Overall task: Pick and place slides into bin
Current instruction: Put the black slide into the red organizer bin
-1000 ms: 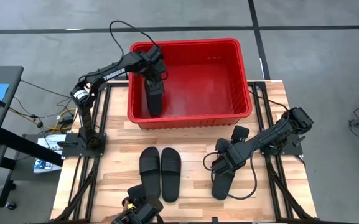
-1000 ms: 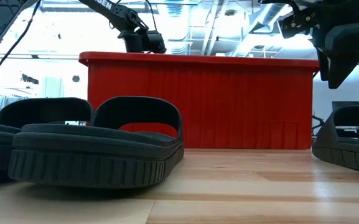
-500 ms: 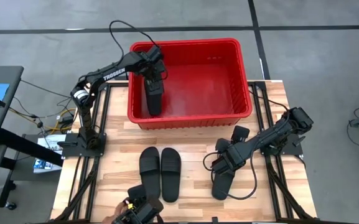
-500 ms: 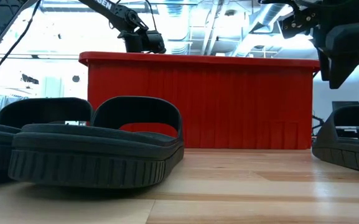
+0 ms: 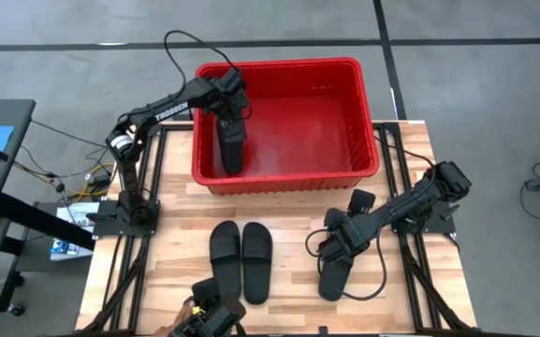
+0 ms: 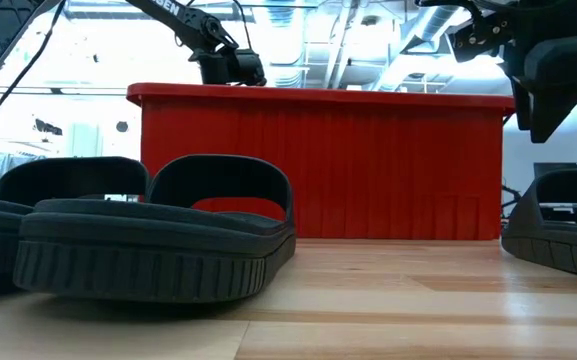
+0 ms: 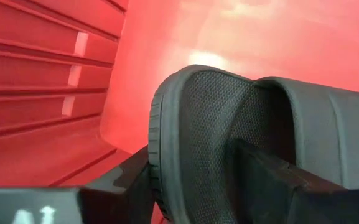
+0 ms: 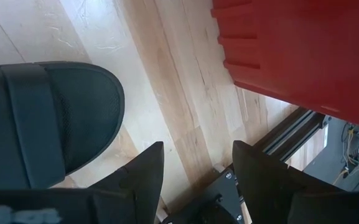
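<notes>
Slide (image 7: 229, 130) between left gripper (image 7: 191, 186) fingers, inside bin (image 7: 48, 81).

I count four black slides (image 5: 255, 262), one red bin (image 5: 344, 173), two arms and one wooden table (image 5: 288, 211).

I can't see the bin's (image 6: 318, 165) floor from the low view; the right slide (image 6: 558, 225) is cut off.
</notes>
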Robot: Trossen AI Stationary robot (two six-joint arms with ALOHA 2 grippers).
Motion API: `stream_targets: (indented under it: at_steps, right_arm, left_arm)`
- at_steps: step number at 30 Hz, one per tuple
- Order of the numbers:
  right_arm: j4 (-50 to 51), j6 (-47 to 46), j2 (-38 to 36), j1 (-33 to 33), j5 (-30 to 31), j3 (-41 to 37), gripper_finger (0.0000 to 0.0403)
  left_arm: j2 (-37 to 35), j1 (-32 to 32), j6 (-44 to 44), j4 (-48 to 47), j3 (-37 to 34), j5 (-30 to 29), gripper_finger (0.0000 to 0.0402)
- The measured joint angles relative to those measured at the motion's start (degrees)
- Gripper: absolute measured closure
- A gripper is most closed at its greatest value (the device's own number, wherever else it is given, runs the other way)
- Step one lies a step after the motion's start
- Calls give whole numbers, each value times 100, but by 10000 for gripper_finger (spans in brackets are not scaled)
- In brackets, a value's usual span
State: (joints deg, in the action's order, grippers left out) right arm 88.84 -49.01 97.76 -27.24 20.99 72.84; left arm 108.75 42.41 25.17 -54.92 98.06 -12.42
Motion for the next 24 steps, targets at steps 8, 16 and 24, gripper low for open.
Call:
stream_targets:
  at_steps: [8,16,24]
  right_arm:
    - [-1,-2,0,0,-15,0,219]
    - [-2,-5,0,2,-14,0,219]
    - [-24,-8,0,1,-15,0,219]
  left_arm:
    - [-1,2,50,55,0,-118,171]
    - [-2,0,295,44,0,-197,156]
    - [-2,0,563,42,0,-197,155]
